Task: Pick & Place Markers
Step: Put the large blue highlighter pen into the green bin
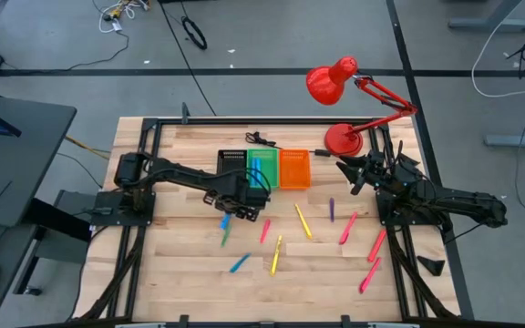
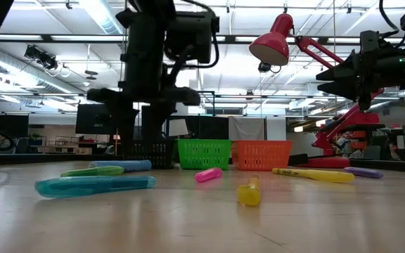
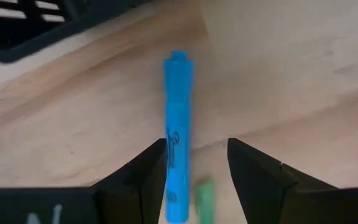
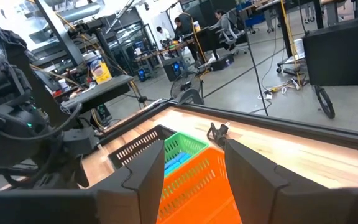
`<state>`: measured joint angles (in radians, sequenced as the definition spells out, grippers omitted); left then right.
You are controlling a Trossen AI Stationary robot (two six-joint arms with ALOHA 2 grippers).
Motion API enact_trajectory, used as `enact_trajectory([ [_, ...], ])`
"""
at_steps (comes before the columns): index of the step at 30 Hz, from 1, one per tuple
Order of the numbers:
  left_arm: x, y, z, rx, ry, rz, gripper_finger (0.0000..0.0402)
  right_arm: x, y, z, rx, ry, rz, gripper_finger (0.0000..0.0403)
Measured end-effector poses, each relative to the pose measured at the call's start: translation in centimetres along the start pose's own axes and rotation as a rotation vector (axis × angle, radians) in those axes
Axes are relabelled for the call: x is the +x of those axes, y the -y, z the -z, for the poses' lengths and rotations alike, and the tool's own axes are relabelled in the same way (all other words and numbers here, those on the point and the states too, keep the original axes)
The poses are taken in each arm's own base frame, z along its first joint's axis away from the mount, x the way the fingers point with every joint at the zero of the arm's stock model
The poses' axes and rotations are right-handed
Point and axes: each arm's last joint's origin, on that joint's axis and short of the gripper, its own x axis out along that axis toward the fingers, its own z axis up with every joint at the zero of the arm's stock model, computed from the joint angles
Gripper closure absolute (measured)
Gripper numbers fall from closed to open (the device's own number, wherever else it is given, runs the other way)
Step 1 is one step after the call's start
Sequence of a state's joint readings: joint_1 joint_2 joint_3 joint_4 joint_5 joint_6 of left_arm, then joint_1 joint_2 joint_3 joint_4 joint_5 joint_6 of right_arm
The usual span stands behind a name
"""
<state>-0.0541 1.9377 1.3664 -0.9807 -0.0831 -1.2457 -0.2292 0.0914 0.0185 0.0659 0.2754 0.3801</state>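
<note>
Below left claw (image 3: 196, 163), blue marker (image 3: 178, 118) flat, pointing toward black bin (image 3: 48, 22)

I count roughly a dozen short plastic markers lying flat and scattered on the surface. A blue marker (image 3: 178, 134) lies just beside the black bin, between the open fingers of the left pincer (image 3: 196, 163), with a green marker (image 3: 203, 200) close alongside it. Another blue marker (image 1: 239, 263) lies nearer the front, two yellow markers (image 1: 303, 220) mid-surface, a purple marker (image 1: 332, 210) farther right, and pink-red markers (image 1: 347, 228) toward the right side.
</note>
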Motion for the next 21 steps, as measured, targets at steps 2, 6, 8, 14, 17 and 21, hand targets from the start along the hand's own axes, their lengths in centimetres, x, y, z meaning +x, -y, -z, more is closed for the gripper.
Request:
enact_trajectory([
  [2,0.5,-0.2,0.1,-0.004,0.001,-0.004,0.0227,0.0,0.0,0.0,0.000,0.000,0.001,0.0233],
  [6,1.2,-0.6,0.4,-0.002,-0.013,-0.023,0.0227,0.0,0.0,0.0,0.000,0.000,0.001,0.0233],
  [8,1.6,-0.7,0.4,-0.004,-0.017,-0.015,0.0227,0.0,0.0,0.0,0.000,0.000,0.000,0.0233],
  [14,2.3,-0.9,0.5,-0.008,-0.029,0.002,0.0227,0.0,0.0,0.0,0.000,0.000,0.000,0.0233],
  [17,2.3,-0.9,0.4,-0.012,-0.027,0.003,0.0230,0.0,0.0,0.0,0.000,0.000,0.000,0.0233],
  [21,2.3,-1.0,0.1,-0.015,-0.022,0.008,0.0267,0.0,0.0,0.0,0.000,0.000,0.000,0.0233],
])
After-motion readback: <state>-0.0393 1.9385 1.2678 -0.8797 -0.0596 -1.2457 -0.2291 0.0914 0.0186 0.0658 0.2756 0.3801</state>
